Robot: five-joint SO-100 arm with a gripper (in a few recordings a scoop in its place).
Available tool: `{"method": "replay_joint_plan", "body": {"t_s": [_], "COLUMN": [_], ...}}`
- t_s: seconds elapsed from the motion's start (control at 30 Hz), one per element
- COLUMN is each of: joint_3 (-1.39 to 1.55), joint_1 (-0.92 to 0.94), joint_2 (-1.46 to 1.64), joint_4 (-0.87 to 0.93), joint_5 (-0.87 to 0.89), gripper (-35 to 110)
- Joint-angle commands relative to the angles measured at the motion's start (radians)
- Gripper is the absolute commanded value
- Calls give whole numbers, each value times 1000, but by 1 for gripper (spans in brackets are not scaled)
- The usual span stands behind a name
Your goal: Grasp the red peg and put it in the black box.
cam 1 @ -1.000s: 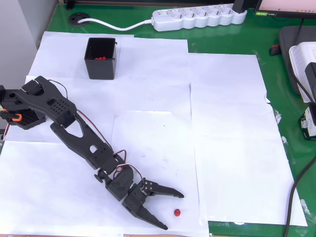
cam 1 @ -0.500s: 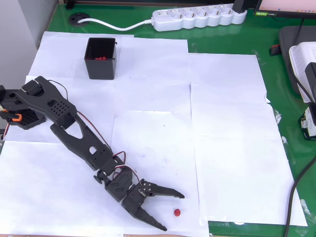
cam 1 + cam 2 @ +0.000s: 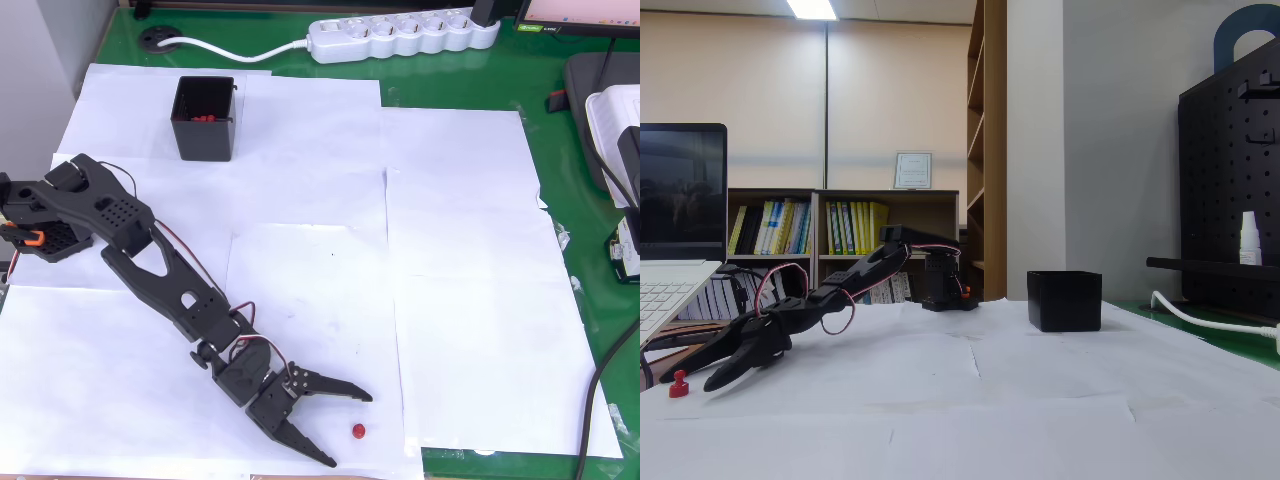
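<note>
Bright, even ceiling lighting; sharp pictures, faint shadows.

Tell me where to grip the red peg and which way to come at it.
Close on the round head of the red peg, coming low from the left in the overhead view. The fixed view shows it upright on the paper, and the open gripper already points at it, one finger on each side.

gripper (image 3: 350,428) slightly lower in overhead view
</note>
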Motion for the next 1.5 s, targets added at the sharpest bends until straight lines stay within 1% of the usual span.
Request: {"method": "replay_joint_plan", "body": {"t_s": [0.0,0.37,0.7,1.3,1.47], "joint_3": [12,74,94,91,92], "joint_1": [-20,-57,-94,-81,-77], "joint_2": [3,38,38,43,43], "joint_4": [52,51,55,55,54], "joint_5": [-3,-110,-40,-83,-84], "gripper": [40,41,41,39,33]}}
